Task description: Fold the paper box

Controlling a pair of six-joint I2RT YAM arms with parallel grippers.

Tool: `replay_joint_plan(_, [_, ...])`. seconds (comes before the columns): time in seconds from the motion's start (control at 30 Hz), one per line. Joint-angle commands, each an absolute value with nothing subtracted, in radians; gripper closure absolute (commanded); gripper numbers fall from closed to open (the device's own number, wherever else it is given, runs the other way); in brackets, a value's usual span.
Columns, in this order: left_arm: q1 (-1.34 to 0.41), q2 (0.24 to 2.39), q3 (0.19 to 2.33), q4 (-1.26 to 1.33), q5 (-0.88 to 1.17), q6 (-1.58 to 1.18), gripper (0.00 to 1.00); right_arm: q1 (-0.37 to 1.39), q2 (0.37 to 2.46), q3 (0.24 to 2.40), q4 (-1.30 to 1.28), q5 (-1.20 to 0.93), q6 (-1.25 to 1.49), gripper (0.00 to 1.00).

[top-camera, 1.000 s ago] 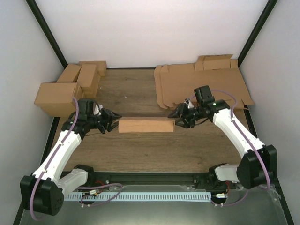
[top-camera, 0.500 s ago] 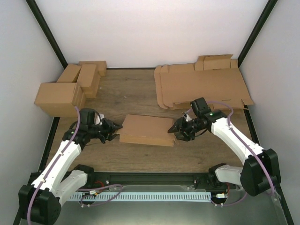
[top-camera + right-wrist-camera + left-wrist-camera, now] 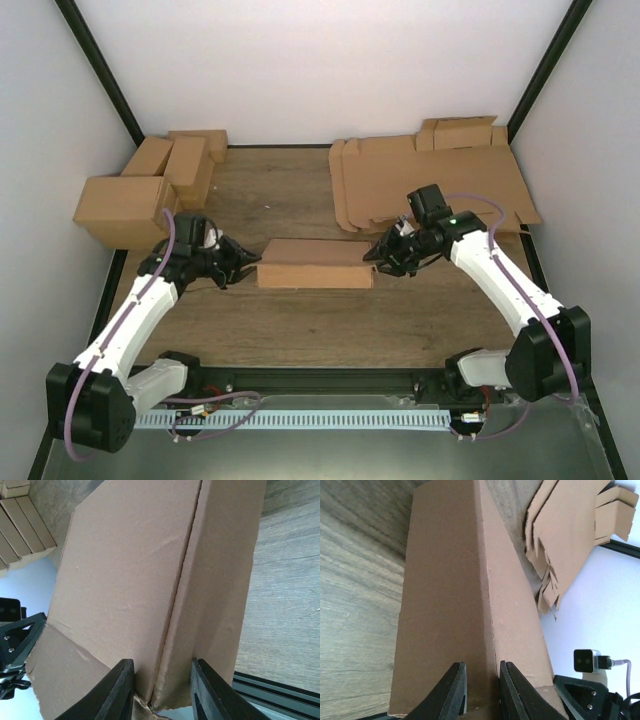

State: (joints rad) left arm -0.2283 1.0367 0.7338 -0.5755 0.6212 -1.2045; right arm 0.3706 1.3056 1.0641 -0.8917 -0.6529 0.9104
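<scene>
A brown wood-grain tabletop [image 3: 300, 320] fills the floor of a small booth. A plain white back wall [image 3: 320, 70] closes it off at the far edge, with a white side wall on the left [image 3: 50, 150] and another on the right [image 3: 600, 120]. Slim black corner posts rise slanting at the left [image 3: 100, 72] and right [image 3: 545, 68] rear corners. A black rail [image 3: 330, 378] runs along the near edge, with a white slotted strip [image 3: 340, 418] and a dull grey metal ledge [image 3: 330, 455] nearer still. The light is even and soft, the shadows faint.

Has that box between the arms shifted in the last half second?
Yes. The paper box pulled its near edge away from the front rail.
</scene>
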Motion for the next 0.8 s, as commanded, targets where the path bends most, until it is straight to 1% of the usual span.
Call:
replay_joint_plan(0.0, [-0.255, 1.078, 0.825, -0.582, 0.795, -1.218, 0.82, 0.397, 1.327, 1.15, -0.818, -0.804, 0.959, 0.7])
replay_joint_plan(0.13, [-0.254, 1.108, 0.875, -0.64, 0.819, -1.255, 0.83, 0.393, 1.353, 1.196, -0.849, -0.818, 0.996, 0.68])
replay_joint_plan(0.2, [-0.255, 1.106, 0.893, -0.673, 0.822, -1.315, 0.9, 0.391, 1.364, 1.223, -0.882, -0.838, 1.041, 0.68])
replay_joint_plan(0.23, [-0.255, 1.096, 0.898, -0.688, 0.822, -1.361, 0.91, 0.391, 1.369, 1.238, -0.911, -0.849, 1.068, 0.67])
replay_joint_plan(0.33, [-0.255, 1.052, 0.893, -0.685, 0.817, -1.547, 0.9, 0.383, 1.391, 1.29, -0.97, -0.877, 1.103, 0.64])
replay_joint_plan(0.47, [-0.255, 1.022, 0.902, -0.67, 0.803, -1.713, 0.88, 0.351, 1.416, 1.337, -1.07, -0.873, 1.149, 0.64])
replay_joint_plan(0.57, [-0.255, 1.033, 0.934, -0.725, 0.777, -1.75, 0.88, 0.335, 1.424, 1.313, -1.096, -0.913, 1.187, 0.64])
replay_joint_plan(0.77, [-0.255, 1.106, 0.955, -0.738, 0.783, -1.75, 0.87, 0.316, 1.472, 1.313, -1.096, -0.931, 1.201, 0.64])
